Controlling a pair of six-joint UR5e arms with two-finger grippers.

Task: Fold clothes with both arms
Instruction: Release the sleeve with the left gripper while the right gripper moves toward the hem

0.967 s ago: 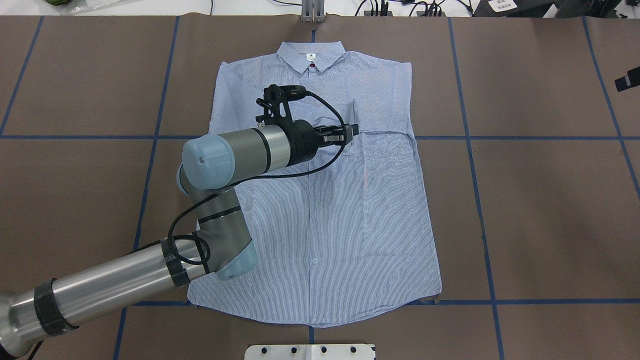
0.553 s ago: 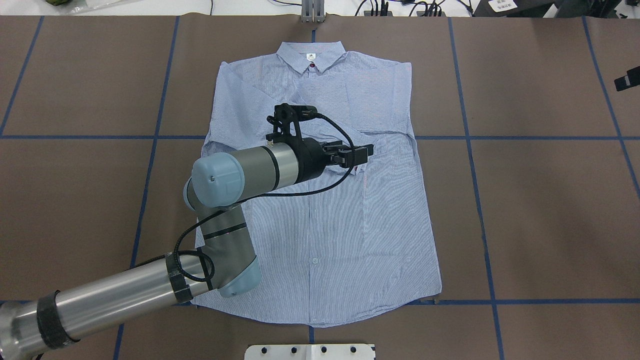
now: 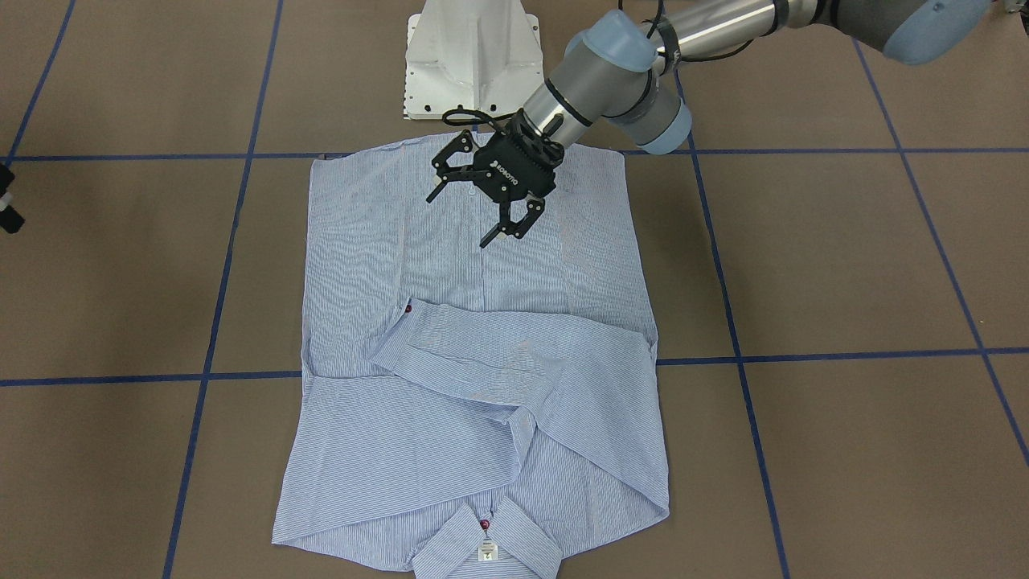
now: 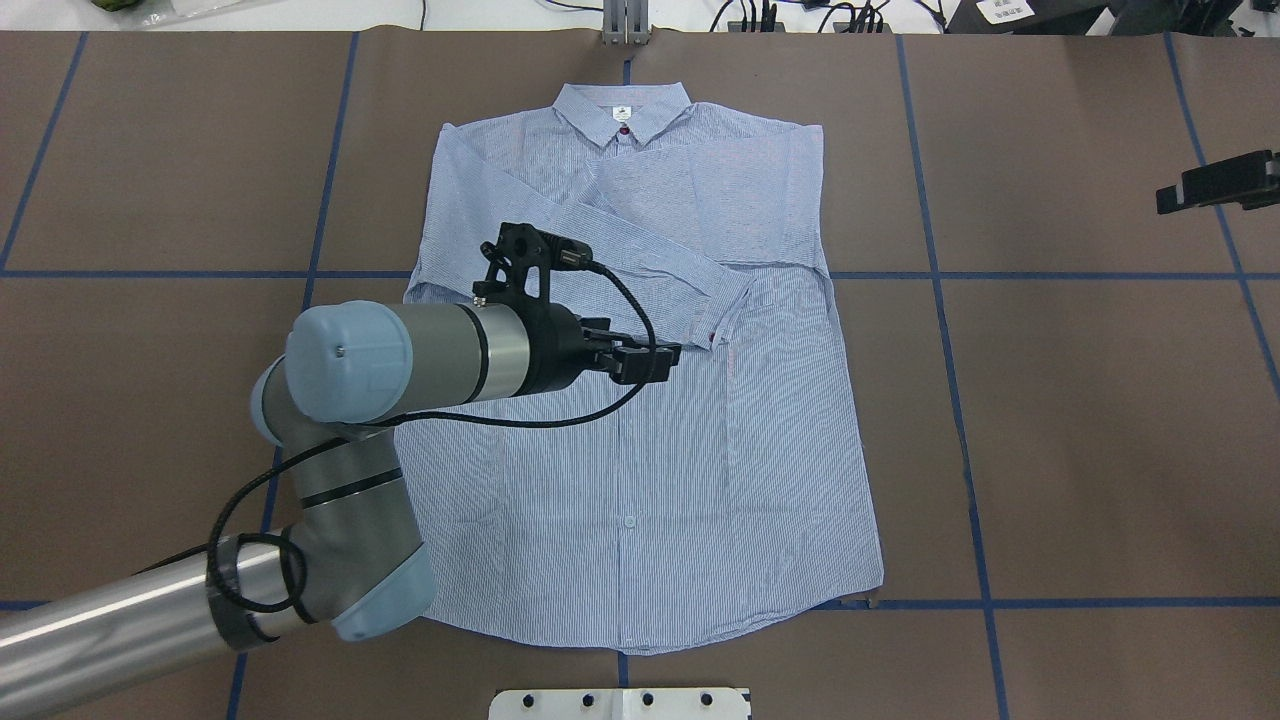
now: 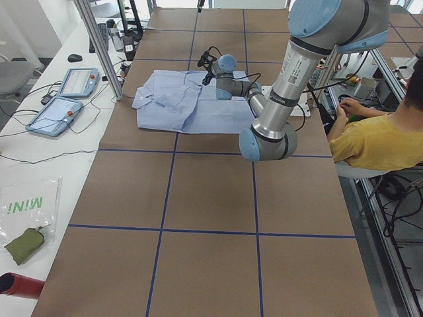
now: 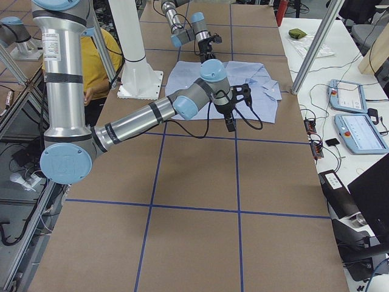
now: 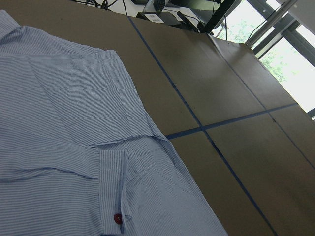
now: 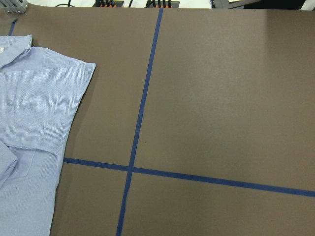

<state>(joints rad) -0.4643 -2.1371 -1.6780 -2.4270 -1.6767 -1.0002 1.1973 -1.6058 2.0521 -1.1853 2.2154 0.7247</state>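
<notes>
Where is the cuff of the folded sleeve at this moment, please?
In the overhead view the cuff lies flat on the shirt, on its chest right of centre, just beyond the open left gripper and apart from it.

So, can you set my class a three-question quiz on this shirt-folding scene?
1. True or false: the left gripper is clamped on the sleeve cuff.
2. Where does the collar of the striped shirt lie relative to the white pedestal base? A) at the end nearest it B) at the end farthest from it C) tucked under the shirt
3. Fill in: the button on the sleeve cuff is dark ___.
Key: 1. False: its jaws are open and hold nothing. 2. B. 3. red.
</notes>
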